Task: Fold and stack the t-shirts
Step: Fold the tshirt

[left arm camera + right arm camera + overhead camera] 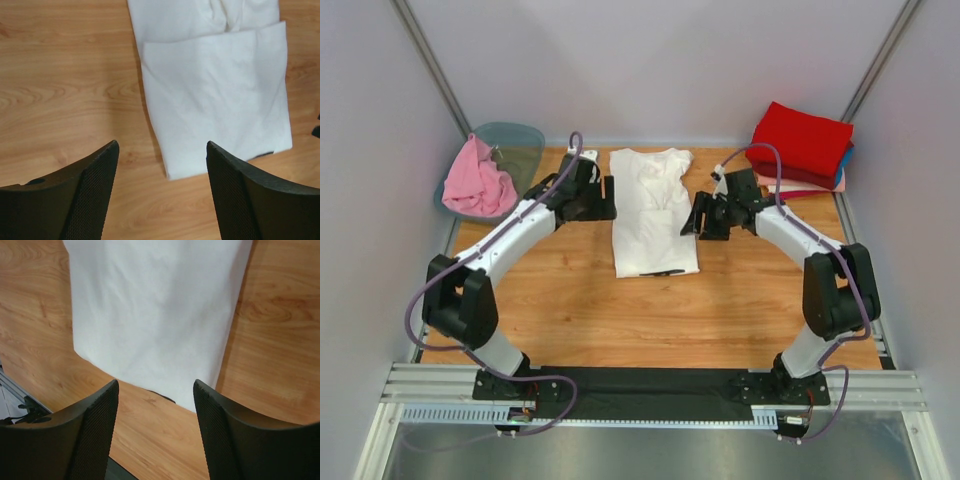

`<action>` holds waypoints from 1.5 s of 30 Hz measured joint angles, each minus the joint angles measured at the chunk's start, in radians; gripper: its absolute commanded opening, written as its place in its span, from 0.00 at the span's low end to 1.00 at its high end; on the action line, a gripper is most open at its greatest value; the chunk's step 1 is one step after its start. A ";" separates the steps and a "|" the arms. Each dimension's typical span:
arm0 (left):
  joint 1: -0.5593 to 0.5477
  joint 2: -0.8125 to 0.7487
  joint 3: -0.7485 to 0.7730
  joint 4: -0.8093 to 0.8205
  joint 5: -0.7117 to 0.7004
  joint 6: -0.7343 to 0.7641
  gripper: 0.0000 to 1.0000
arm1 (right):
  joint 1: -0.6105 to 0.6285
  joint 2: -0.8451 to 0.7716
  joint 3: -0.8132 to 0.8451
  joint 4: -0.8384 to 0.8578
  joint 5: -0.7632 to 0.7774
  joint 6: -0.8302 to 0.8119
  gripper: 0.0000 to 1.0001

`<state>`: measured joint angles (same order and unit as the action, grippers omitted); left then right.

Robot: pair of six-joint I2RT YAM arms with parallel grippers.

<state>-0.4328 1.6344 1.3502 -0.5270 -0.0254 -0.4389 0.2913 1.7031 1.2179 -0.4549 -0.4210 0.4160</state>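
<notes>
A white t-shirt (653,210) lies on the wooden table, its sides folded in to a long narrow strip, collar toward the back. My left gripper (607,198) hovers open just left of it and my right gripper (696,214) stands open just right of it; neither holds anything. The left wrist view shows the white t-shirt (215,90) ahead of the open left gripper (162,150). In the right wrist view the white t-shirt (155,310) lies beyond the open right gripper (156,387). A pink t-shirt (478,180) hangs crumpled in the tub. Folded red, blue and peach t-shirts (802,143) are stacked at the back right.
A translucent grey-green tub (516,146) sits at the back left corner. Grey walls close in the table on three sides. A metal rail (650,388) with the arm bases runs along the near edge.
</notes>
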 measured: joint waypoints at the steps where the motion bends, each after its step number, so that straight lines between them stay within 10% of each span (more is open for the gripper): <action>1: -0.009 -0.040 -0.047 0.018 0.005 -0.001 0.78 | 0.000 -0.024 -0.051 0.013 0.001 0.007 0.61; 10: -0.031 -0.108 -0.511 0.278 0.251 -0.073 0.78 | 0.000 -0.014 -0.225 0.049 0.017 0.043 0.58; 26: -0.031 -0.090 -0.664 0.554 0.345 -0.184 0.72 | -0.005 0.036 -0.304 0.190 -0.020 0.105 0.39; 34: -0.031 -0.049 -0.702 0.669 0.349 -0.225 0.38 | -0.006 0.047 -0.323 0.233 -0.023 0.110 0.01; 42: -0.034 -0.005 -0.734 0.776 0.367 -0.260 0.00 | -0.008 0.053 -0.346 0.278 -0.047 0.122 0.00; 45: -0.038 0.007 -0.734 0.802 0.376 -0.264 0.00 | -0.010 0.053 -0.355 0.296 -0.054 0.129 0.00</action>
<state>-0.4706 1.6417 0.6163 0.2749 0.3508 -0.7029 0.2817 1.7561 0.8627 -0.1593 -0.4751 0.5453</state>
